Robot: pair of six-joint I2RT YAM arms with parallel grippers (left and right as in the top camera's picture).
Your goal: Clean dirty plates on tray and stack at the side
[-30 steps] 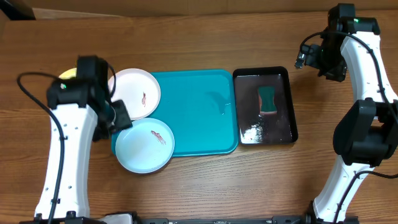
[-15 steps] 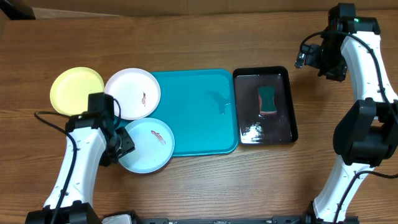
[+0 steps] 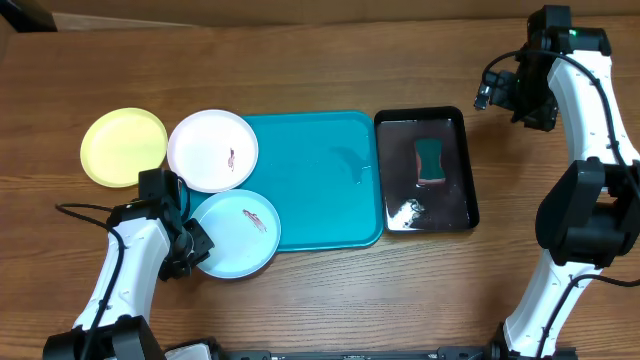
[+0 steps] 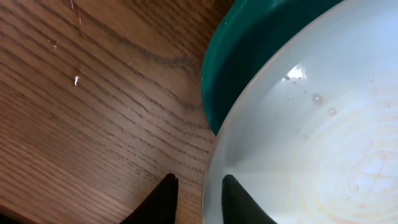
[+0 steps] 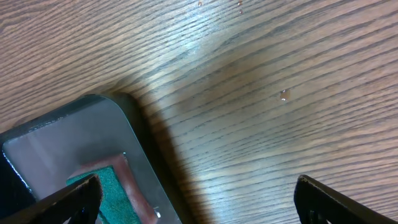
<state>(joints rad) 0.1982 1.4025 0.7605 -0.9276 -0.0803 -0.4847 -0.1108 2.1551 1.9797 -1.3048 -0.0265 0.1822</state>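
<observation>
Flat turquoise tray (image 3: 320, 180), long axis left-right, just beside black tray (image 3: 398, 165)

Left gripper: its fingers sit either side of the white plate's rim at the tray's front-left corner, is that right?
Not quite. The left gripper straddles the rim of the pale blue plate, not the white plate, at the front-left corner of the tray. The left wrist view shows a finger on each side of that rim.

- Wood-grain counter (image 3: 330, 60), few water drops (image 5: 283, 95) on it.
- Glossy black tray (image 3: 455, 200) at 3 o'clock, wet inside.
- Green sponge (image 3: 430, 160) w/ reddish edge in it, toward 12 o'clock; white light reflection at its 7 o'clock corner.
</observation>
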